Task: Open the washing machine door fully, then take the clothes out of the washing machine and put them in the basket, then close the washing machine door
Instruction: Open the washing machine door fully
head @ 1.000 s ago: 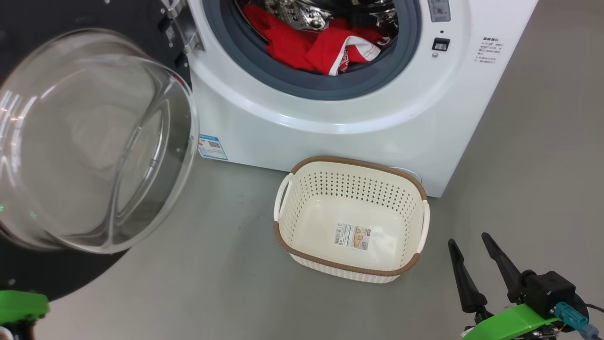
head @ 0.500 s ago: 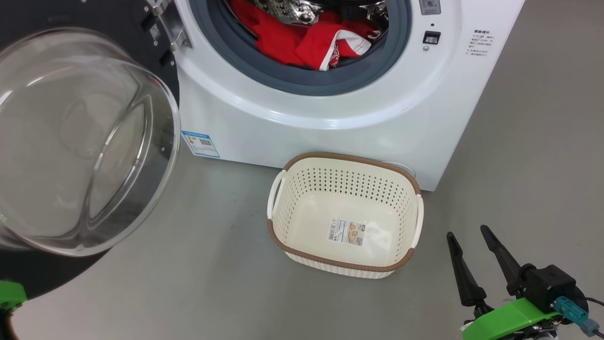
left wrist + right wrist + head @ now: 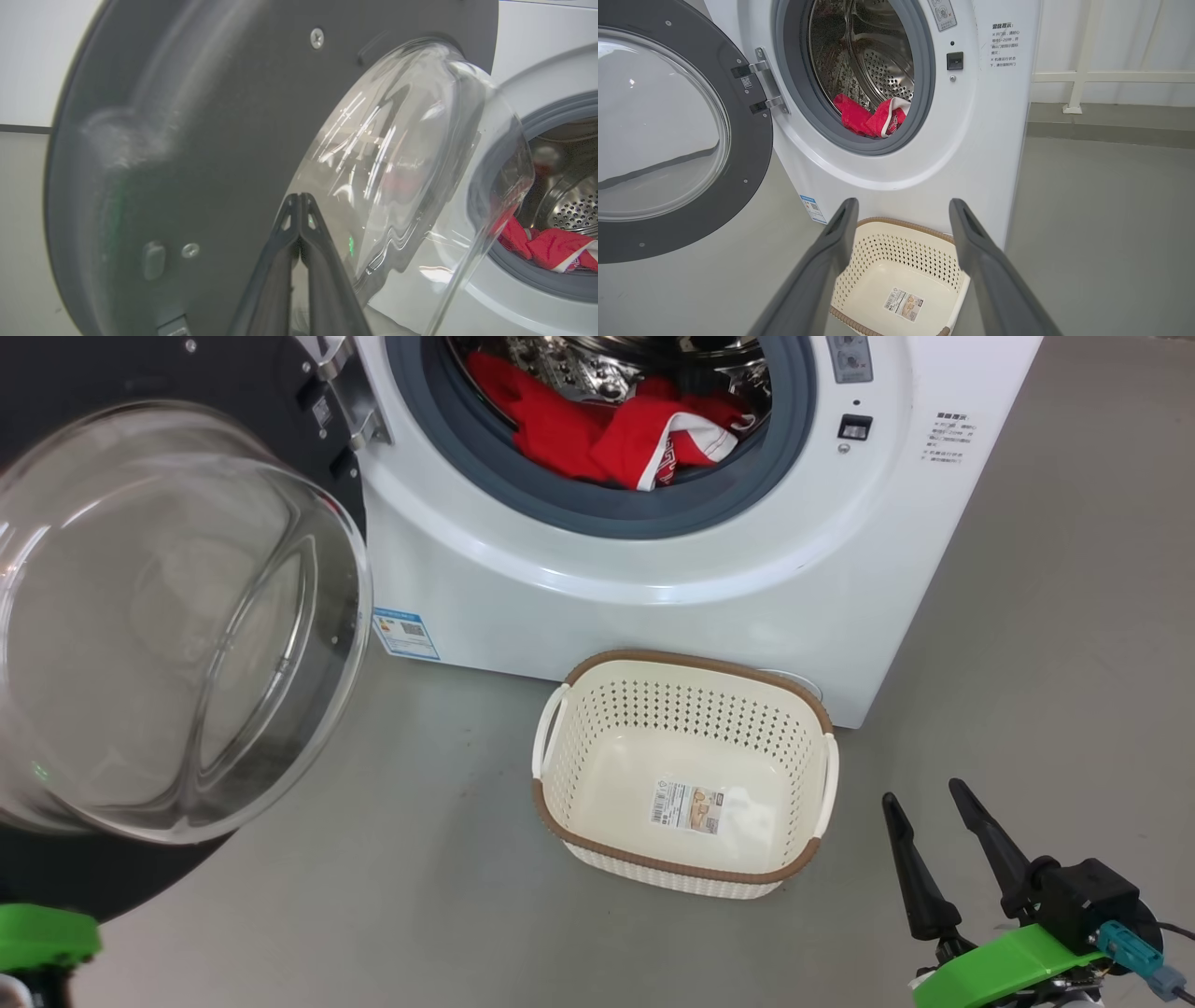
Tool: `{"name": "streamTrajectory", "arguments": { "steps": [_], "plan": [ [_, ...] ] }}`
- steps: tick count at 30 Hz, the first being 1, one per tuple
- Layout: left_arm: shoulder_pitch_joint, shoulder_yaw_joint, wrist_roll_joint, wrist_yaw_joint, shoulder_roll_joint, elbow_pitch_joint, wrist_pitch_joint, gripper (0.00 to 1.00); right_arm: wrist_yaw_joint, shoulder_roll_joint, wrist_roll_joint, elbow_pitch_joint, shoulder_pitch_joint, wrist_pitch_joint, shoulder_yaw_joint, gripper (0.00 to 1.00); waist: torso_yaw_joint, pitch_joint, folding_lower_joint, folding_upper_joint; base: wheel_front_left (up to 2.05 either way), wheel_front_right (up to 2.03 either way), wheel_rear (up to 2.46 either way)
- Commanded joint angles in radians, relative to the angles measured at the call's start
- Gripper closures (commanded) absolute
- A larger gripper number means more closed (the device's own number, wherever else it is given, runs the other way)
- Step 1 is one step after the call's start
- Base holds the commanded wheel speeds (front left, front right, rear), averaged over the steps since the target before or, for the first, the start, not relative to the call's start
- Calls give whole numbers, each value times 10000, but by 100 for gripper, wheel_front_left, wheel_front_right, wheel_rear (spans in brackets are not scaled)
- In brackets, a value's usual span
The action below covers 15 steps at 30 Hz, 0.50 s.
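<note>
One step of three is looking about finished. At the far left the washing machine door (image 3: 93, 882) is standing swung well away from the opening, its glass bowl (image 3: 177, 616) bulging outward. The left pincer (image 3: 299, 203) is pointing at the door's inner face with both fingers pressed together, gripping nothing; whether the tips are touching the door I cannot tell.

Moving right, the washing machine (image 3: 653, 607) is gaping open. The clothes (image 3: 597, 439) are all lying inside the drum (image 3: 560, 355), red folds spilling onto the grey ring (image 3: 597, 513). Below, the basket (image 3: 691, 709) is sitting on the floor (image 3: 420, 896) just in front of the washer, holding no clothes yet.

At the far right the right pincer (image 3: 920, 791) is hovering low beside the basket, fingers spread wide, carrying nothing. Unloading the clothes and closing the door are both waiting to be done.
</note>
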Motion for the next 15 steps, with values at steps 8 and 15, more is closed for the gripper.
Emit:
{"name": "streamTrajectory", "arguments": {
  "steps": [8,15],
  "plan": [
    [1258,-907,-600,16,-32,-1416,-49,79,75,-31,-9,-243,-338,-93,228,0,-215,-179,0,0,0,0,0],
    [2211,-1664,-606,16,-70,-2335,-49,53,75,16,-9,-280,-293,-93,84,0,-516,-206,0,0,0,0,0]
  ]
}}
